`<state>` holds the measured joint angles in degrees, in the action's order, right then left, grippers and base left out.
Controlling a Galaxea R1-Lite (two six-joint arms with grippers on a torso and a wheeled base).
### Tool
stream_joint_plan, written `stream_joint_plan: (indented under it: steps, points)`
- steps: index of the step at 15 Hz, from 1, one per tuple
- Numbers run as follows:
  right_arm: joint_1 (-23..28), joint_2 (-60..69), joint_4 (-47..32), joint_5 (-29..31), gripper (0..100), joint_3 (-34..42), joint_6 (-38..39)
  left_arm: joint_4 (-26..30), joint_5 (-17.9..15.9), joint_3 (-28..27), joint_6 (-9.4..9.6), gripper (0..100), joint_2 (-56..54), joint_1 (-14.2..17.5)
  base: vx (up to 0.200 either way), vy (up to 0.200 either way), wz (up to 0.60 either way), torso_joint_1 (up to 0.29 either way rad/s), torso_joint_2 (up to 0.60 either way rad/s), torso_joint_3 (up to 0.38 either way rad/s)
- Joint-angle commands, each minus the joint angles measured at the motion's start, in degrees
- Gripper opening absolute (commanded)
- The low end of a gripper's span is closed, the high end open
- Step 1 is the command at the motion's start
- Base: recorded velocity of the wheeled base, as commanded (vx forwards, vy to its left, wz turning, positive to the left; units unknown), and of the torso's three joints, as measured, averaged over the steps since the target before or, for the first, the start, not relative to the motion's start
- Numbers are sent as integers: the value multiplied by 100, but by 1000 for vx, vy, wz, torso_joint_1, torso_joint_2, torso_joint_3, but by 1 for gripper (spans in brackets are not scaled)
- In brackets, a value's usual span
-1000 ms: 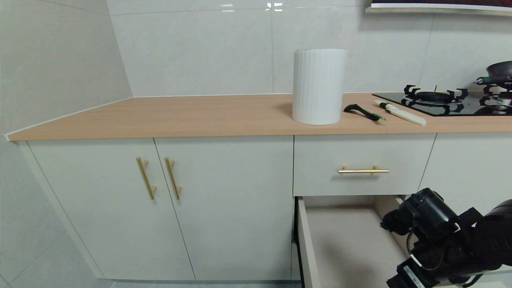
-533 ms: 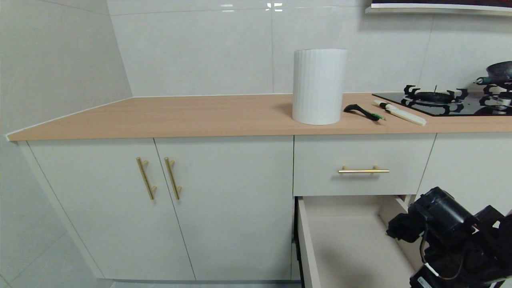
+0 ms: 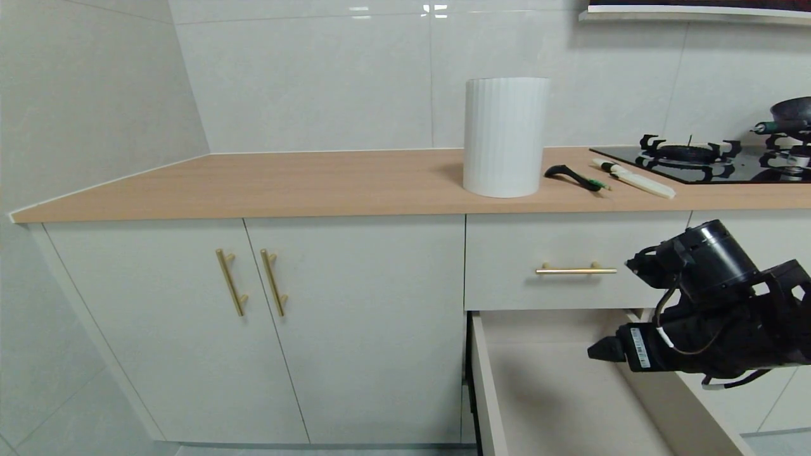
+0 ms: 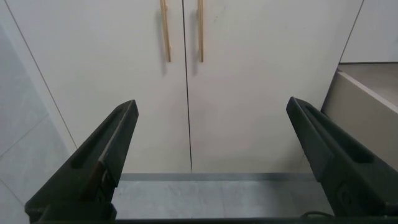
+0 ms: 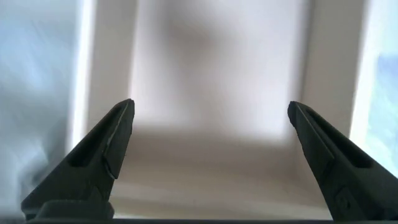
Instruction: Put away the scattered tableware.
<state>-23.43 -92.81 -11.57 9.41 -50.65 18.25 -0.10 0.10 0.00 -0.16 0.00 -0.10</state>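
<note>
Two utensils lie on the wooden counter [image 3: 317,183] to the right of a tall white ribbed holder [image 3: 505,136]: a black-handled one [image 3: 572,175] with a green tip, and a long cream-coloured one [image 3: 635,179] close to the stove. Below them the lower drawer [image 3: 551,392] is pulled out with nothing in it. My right gripper [image 3: 602,350] hangs over the drawer's right side, well below the counter. In the right wrist view it is open [image 5: 210,106], with the drawer's inside beyond it. My left gripper [image 4: 211,104] is open and faces the double cabinet doors [image 4: 186,81].
A black gas stove [image 3: 697,161] with pan supports and a dark pot [image 3: 792,114] takes up the counter's right end. The upper drawer [image 3: 573,259] with its gold handle is closed. The cabinet doors [image 3: 253,316] with gold handles are closed; the counter's left half is bare.
My right arm has risen from low beside the drawer's right wall to about the height of the upper drawer, and its gripper now points left over the open drawer.
</note>
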Motion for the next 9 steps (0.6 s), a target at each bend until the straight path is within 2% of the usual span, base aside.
stream_joint_plan:
  steps: [1, 7, 9]
  points:
    - [181, 105, 164, -1, 100, -50, 3, 1, 8, 0, -2, 100, 0, 1, 0, 0, 0, 0, 0, 0]
    - [216, 219, 287, 26, 100, 11, -146, 1, -1, 0, -2, 100, 0, 1, 0, 0, 0, 4, -15, -4]
    - [278, 193, 296, 26, 100, 3, -155, 1, 8, 0, -2, 100, 0, 1, 0, 0, 0, 71, -285, -208]
